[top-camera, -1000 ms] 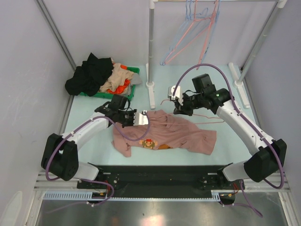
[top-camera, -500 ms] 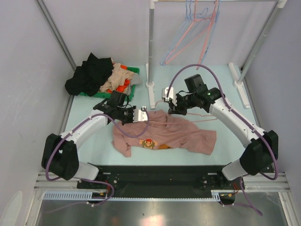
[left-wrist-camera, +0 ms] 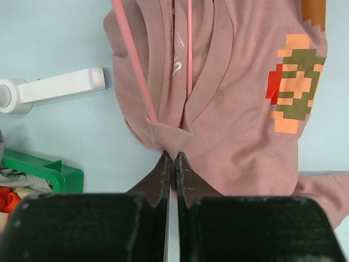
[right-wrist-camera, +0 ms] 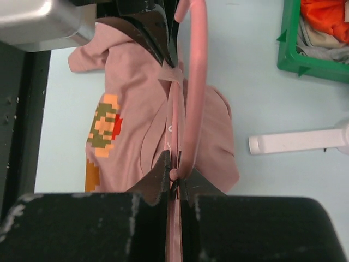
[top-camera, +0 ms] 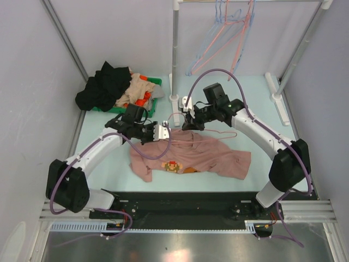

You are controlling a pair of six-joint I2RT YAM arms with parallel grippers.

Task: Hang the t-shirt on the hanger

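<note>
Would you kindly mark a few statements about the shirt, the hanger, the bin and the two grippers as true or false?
1. The left gripper is pinching the t-shirt at its collar. True.
2. The right gripper is open and empty. False: it is shut on the hanger.
3. The green bin holds black, beige and orange clothes. True.
4. The t-shirt is draped over the green bin. False: it lies on the table, apart from the bin.

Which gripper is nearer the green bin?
Left. The left gripper, shut on the t-shirt, is close to the green bin; the right gripper, holding the hanger, is farther off.
</note>
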